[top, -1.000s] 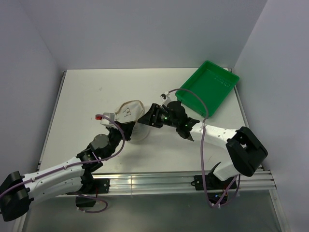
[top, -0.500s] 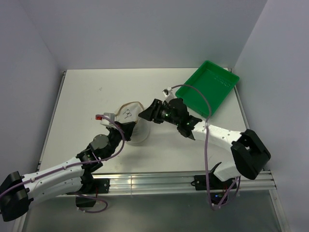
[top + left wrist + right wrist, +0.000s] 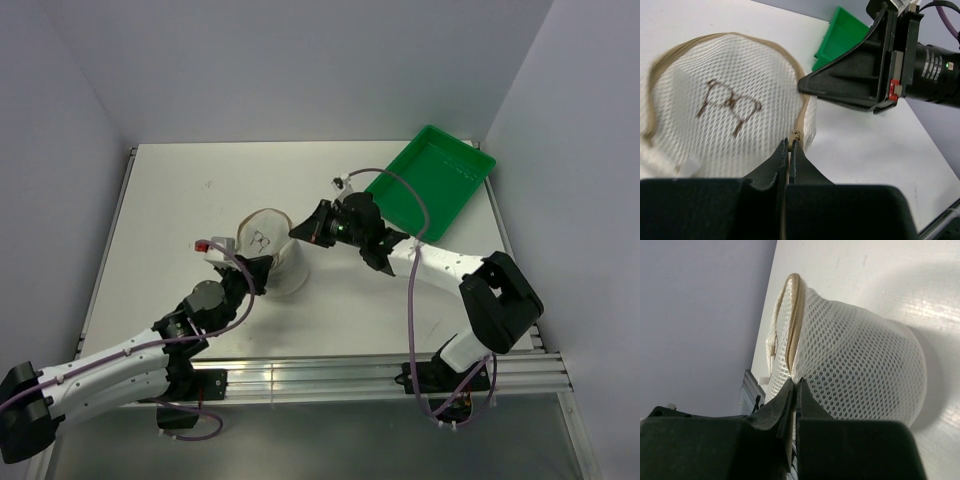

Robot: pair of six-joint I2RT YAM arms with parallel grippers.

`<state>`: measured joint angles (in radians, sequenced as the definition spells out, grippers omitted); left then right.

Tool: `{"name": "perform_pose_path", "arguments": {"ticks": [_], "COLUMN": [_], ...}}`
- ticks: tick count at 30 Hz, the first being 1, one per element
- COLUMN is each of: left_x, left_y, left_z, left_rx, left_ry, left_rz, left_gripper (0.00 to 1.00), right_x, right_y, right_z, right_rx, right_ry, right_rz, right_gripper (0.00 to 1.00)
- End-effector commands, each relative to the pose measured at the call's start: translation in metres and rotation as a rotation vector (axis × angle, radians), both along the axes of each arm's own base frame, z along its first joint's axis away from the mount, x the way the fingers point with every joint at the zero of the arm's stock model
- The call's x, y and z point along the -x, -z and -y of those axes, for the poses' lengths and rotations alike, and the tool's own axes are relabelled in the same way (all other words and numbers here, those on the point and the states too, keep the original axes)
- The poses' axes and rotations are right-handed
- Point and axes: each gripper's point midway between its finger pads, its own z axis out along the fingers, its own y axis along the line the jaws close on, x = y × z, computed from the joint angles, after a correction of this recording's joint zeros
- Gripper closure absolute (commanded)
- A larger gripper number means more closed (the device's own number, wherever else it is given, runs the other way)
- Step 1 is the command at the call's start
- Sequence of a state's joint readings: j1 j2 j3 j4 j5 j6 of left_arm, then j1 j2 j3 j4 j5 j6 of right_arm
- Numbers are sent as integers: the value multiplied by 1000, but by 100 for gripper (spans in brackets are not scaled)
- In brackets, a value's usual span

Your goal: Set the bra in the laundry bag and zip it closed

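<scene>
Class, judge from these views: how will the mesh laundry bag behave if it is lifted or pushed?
The laundry bag is thin open mesh, so probably light and floppy, sagging when lifted. Its tan rim looks like the only firmer part. Its round drum shape may let it roll or tip if pushed.

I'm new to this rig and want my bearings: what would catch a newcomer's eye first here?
The white mesh laundry bag sits mid-table, with a tan zipped rim and a small brown bra sketch on its face. Both black tools meet at it: the left tool is pinched shut at its near rim, and the right tool is shut on the rim on its right side. A bright green tray lies at the far right corner.
</scene>
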<state>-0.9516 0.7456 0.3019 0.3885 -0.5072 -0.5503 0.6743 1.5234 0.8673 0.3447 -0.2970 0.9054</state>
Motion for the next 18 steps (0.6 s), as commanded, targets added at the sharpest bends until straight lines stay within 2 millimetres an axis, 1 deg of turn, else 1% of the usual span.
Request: {"name": "perform_pose_path", "arguments": {"ticks": [1, 3, 4, 6, 8, 11, 12, 13, 14, 15, 16, 17, 18], "left_x": [-3, -1, 1, 2, 3, 2, 2, 0, 0, 0, -1, -1, -1], "left_y": [5, 17, 13, 21, 17, 7, 0, -5, -9, -19, -23, -30, -34], "left_z": [-38, -51, -57, -69, -77, -76, -73, -62, -55, -46, -30, -23, -16], "left_rx": [-50, -78, -62, -86, -72, -66, -55, -57, -53, -31, -11, 12, 28], "left_ry": [-149, -189, -205, -253, -280, -272, -263, -221, -190, -157, -101, -77, -56], "left_rz": [6, -18, -14, -37, -35, -3, 8, 22, 30, 46, 53, 60, 67], "left_gripper": [100, 100, 100, 100, 100, 100, 100, 100, 100, 100, 100, 100, 100], "right_x": [-45, -52, -57, -63, -69, -77, -79, -78, -74, -71, -66, -55, -46], "right_y": [-15, -14, -9, -6, -4, -5, -7, -7, -1, -6, -6, 5, -7], "right_z": [21, 22, 24, 24, 25, 23, 22, 21, 22, 23, 23, 24, 26], "right_rx": [28, 35, 45, 46, 50, 65, 71, 75, 101, 114, 126, 144, 124], "right_ry": [63, 41, 50, 32, 31, 23, 22, 10, 13, 19, 25, 31, 39], "right_rz": [87, 94, 87, 87, 82, 87, 89, 82, 50, 63, 69, 53, 75], "right_gripper": [100, 100, 100, 100, 100, 100, 100, 100, 96, 85, 56, 44, 34]}}
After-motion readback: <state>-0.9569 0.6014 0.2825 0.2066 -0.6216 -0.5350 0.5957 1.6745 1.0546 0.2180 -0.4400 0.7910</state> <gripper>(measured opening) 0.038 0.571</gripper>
